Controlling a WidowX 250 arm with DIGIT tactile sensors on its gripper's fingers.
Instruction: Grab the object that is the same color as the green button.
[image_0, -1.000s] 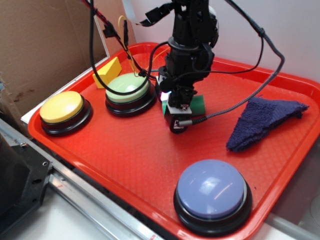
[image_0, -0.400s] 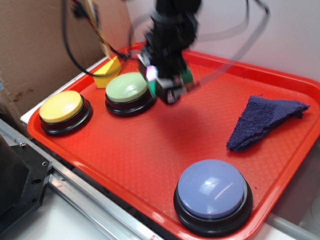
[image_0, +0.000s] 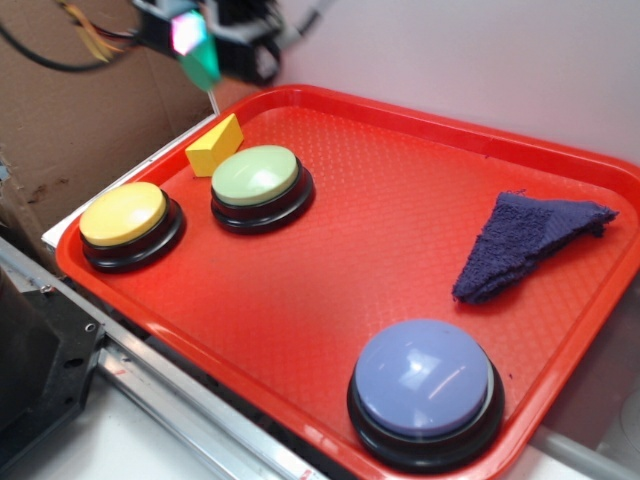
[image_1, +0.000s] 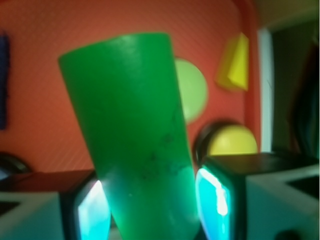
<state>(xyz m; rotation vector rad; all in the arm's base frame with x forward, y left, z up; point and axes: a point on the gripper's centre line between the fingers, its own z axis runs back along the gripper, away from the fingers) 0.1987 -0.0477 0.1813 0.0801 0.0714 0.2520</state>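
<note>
The green cylinder (image_1: 135, 135) fills the middle of the wrist view, clamped between my two glowing finger pads (image_1: 212, 197). My gripper (image_1: 150, 210) is shut on it. In the exterior view the gripper (image_0: 205, 45) is high at the top left, beyond the tray's far left corner, with the green cylinder (image_0: 203, 64) poking out below it. The pale green button (image_0: 256, 178) rests on the red tray (image_0: 380, 250) below, well apart from the gripper, and shows as the pale green button (image_1: 192, 92) behind the cylinder.
A yellow wedge block (image_0: 215, 145) lies beside the green button. A yellow button (image_0: 124, 215) sits at the tray's left, a large blue-purple button (image_0: 423, 380) at the front right, and a dark blue cloth (image_0: 525, 240) on the right. A cardboard wall (image_0: 70, 110) stands behind.
The gripper has lifted off the tray with the green cylinder and swung up and to the far left, leaving the tray's middle.
</note>
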